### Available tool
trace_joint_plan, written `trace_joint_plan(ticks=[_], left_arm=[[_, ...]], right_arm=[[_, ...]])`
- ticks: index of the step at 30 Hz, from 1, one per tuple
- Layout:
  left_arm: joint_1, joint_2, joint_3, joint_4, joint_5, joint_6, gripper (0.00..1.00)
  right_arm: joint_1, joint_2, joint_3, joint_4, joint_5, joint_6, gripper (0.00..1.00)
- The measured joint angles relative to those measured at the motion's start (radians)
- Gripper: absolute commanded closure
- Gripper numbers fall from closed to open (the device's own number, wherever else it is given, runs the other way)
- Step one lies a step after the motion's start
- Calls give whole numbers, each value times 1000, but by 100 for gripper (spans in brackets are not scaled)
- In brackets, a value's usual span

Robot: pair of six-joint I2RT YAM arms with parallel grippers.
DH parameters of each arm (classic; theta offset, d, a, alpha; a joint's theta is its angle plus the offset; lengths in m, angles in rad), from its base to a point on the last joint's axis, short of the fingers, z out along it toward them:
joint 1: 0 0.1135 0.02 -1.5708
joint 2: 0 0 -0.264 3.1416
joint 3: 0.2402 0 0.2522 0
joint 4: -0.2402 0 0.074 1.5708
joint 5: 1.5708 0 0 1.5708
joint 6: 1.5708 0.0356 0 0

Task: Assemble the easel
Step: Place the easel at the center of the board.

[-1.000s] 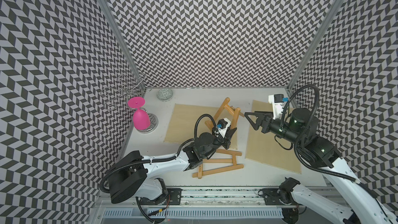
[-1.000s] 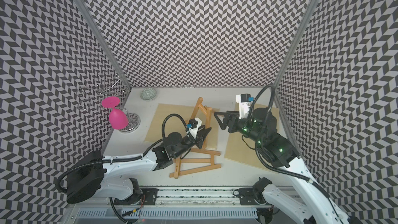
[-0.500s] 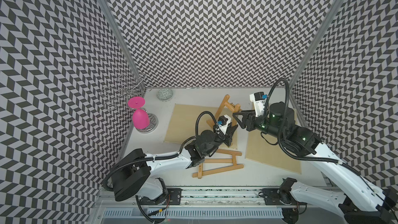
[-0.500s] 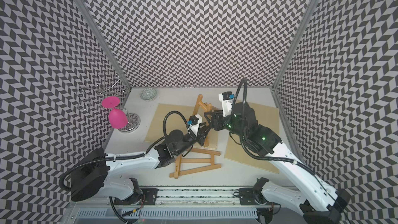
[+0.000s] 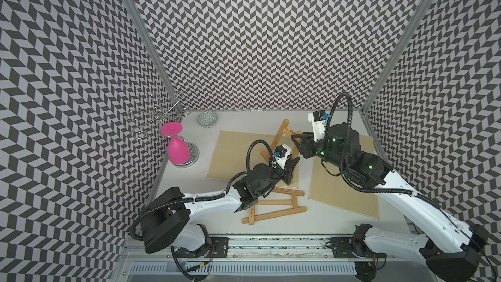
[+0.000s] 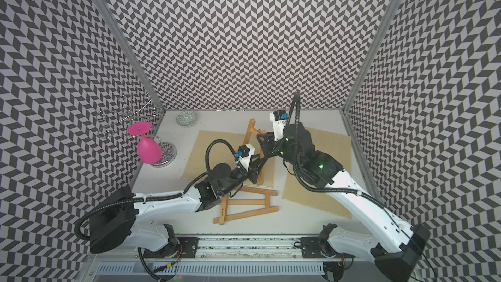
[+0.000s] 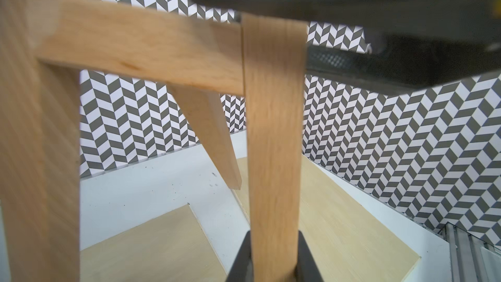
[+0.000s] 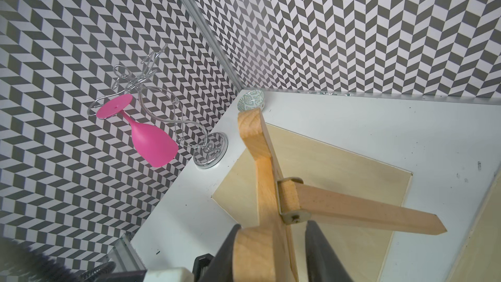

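In both top views a wooden easel frame (image 5: 279, 134) (image 6: 249, 131) stands tilted over the left plywood board. My left gripper (image 5: 288, 170) (image 6: 256, 169) is shut on its lower leg; the left wrist view shows the leg (image 7: 272, 131) clamped between the fingers of that gripper (image 7: 273, 267). My right gripper (image 5: 295, 138) (image 6: 261, 139) is at the frame's upper end. In the right wrist view it (image 8: 271, 253) straddles the upright (image 8: 267, 185): one finger (image 8: 230, 253) touches the wood, the other stands just apart. A hinged back leg (image 8: 352, 210) sticks out sideways. A second wooden frame (image 5: 273, 203) lies flat near the front.
A pink wine glass (image 5: 177, 150) hangs upside down on a wire rack (image 5: 157, 115) at the left wall. A small patterned bowl (image 5: 207, 119) sits at the back. Two plywood boards (image 5: 233, 158) (image 5: 344, 191) lie on the white table.
My right arm has swung left to the top of the standing frame, and its jaws have narrowed around the wood. The left arm has kept its hold and stayed put.
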Motion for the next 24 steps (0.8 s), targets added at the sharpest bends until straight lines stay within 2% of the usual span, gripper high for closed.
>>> trace_joint_plan(ticks=[8, 11, 12, 15, 16, 20, 24], left_arm=[[0, 18, 18, -12, -5, -12, 100], [2, 19, 18, -20, 3, -27, 100], [2, 19, 19, -24, 3, -31, 97], [6, 18, 22, -39, 7, -36, 73], [7, 18, 24, -43, 7, -35, 68], [19, -10, 27, -49, 11, -34, 51], [33, -69, 27, -51, 34, -32, 42]], right_arm=[[-5, 8, -1, 6, 29, -67, 88], [-8, 8, -9, 9, 34, -81, 91], [-8, 8, -11, 11, 34, -83, 93], [-13, 9, -18, 17, 33, -82, 96], [-18, 10, -21, 23, 31, -79, 97], [-50, 25, -32, 49, 0, -57, 100], [-117, 67, -40, 92, -58, -48, 100]])
